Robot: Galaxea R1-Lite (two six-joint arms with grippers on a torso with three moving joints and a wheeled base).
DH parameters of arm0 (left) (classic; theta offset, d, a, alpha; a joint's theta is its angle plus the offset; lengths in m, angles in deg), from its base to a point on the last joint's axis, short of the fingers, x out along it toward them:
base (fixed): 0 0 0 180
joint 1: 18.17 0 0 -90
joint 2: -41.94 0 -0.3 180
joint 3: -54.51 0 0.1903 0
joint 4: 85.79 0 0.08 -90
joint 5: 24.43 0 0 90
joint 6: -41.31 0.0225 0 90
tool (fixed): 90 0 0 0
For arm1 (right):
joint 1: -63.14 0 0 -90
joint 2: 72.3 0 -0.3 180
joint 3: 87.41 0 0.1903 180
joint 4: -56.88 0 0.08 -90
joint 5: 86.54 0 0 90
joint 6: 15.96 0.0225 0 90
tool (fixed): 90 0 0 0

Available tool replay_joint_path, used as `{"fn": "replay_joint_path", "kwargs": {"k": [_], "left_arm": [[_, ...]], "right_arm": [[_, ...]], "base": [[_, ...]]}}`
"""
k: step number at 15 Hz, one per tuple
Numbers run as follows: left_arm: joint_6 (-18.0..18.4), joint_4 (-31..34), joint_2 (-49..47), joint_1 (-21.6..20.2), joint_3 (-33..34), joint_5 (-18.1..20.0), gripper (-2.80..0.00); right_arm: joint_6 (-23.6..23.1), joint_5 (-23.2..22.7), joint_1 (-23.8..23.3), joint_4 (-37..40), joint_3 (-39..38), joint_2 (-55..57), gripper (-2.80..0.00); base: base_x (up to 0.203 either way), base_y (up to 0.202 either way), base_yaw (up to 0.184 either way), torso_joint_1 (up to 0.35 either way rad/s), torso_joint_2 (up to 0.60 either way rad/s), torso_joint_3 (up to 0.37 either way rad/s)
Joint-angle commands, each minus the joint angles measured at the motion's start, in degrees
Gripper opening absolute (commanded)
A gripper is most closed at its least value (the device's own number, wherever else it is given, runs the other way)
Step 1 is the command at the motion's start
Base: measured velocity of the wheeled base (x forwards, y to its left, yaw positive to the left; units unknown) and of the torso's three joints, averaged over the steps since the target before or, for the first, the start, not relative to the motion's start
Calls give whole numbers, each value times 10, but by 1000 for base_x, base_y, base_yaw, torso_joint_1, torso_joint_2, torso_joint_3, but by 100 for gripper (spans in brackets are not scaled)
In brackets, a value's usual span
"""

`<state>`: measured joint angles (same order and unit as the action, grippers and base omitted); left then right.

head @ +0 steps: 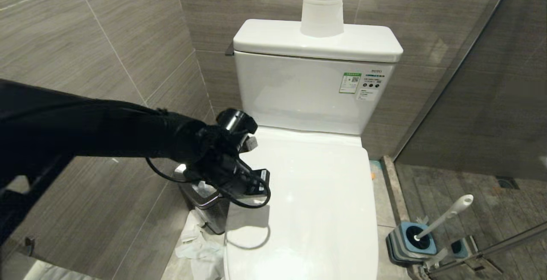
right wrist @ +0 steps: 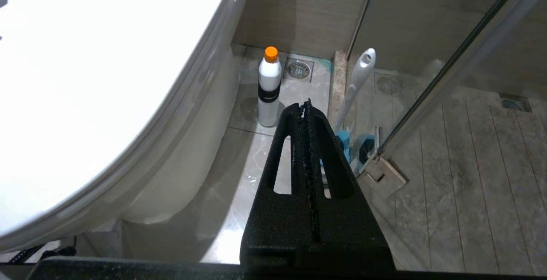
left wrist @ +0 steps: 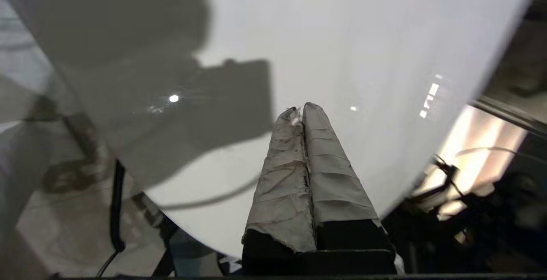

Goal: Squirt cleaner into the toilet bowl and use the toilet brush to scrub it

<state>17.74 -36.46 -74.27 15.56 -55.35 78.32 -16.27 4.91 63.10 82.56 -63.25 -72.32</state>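
Note:
The toilet's white lid (head: 316,203) is down, so the inside of the toilet bowl is hidden; its outer wall (right wrist: 188,143) shows in the right wrist view. My left gripper (head: 258,184) hovers over the lid's left edge. Its tape-wrapped fingers (left wrist: 316,160) are pressed together and hold nothing. The cleaner (right wrist: 269,87), a white bottle with an orange cap, stands on the floor to the right of the toilet. The toilet brush (head: 444,218) leans in its blue-and-grey holder (head: 412,239) nearby. My right gripper (right wrist: 305,104) hangs shut and empty above the floor, short of the bottle and the brush handle (right wrist: 357,85).
A steel-rimmed trash bin (head: 205,203) stands left of the toilet with crumpled paper (head: 196,241) on the floor beside it. A toilet roll (head: 322,10) sits on the tank. A glass shower partition (right wrist: 448,70) runs just right of the brush. A floor drain (right wrist: 299,69) lies behind the bottle.

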Motion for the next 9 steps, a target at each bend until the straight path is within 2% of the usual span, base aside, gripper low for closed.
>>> {"fn": "replay_joint_path", "kwargs": {"k": [1, 3, 5, 6, 7, 8, 9], "left_arm": [[8, 40, 121, -14, -1, 68, -280], [25, 145, 177, -25, -2, 135, -280], [62, 259, 227, -38, 0, 195, -280], [99, 307, 251, -46, 4, 220, -280], [161, 349, 270, -60, 9, 234, -280], [224, 380, 290, -80, 14, 237, -280], [260, 397, 312, -96, 15, 227, -280]], "right_arm": [[0, 0, 0, 1, 0, 0, -280], [0, 0, 0, 1, 0, 0, -280], [0, 0, 0, 1, 0, 0, -280], [0, 0, 0, 1, 0, 0, -280], [0, 0, 0, 1, 0, 0, -280], [0, 0, 0, 1, 0, 0, -280], [0, 0, 0, 1, 0, 0, -280]], "base": [[0, 0, 0, 0, 0, 0], [0, 0, 0, 0, 0, 0], [0, 0, 0, 0, 0, 0], [0, 0, 0, 0, 0, 0], [0, 0, 0, 0, 0, 0], [0, 0, 0, 0, 0, 0], [0, 0, 0, 0, 0, 0]]}}
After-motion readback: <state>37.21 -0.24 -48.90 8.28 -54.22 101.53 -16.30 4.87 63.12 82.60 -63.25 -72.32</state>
